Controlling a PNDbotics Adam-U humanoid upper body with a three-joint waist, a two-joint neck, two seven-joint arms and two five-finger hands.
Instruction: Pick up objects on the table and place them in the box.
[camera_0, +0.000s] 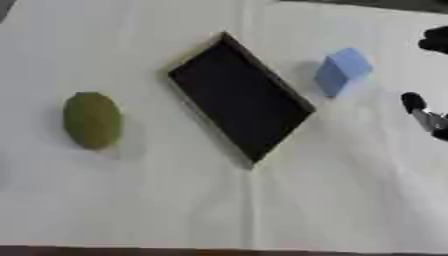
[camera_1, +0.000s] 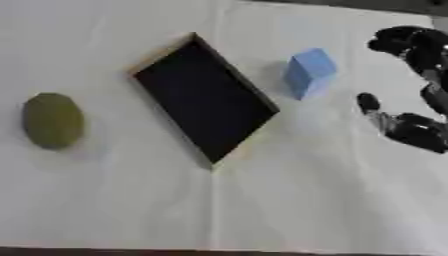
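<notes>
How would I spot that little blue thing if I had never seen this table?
Find the black box lying askew mid-table on the white cloth. Just to its right, before the robot's right hand, stands the blue block. It is the only blue, straight-edged thing; the green oval object lies far left.

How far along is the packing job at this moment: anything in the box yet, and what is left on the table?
Nothing looks done: the box shows only a dark interior, with no object visible inside. In hand: the right hand is at the right edge, open, near the blue block but apart from it and holding nothing. Left: the blue block, right of the box, and the green oval object, left of it, both on the white cloth.
</notes>
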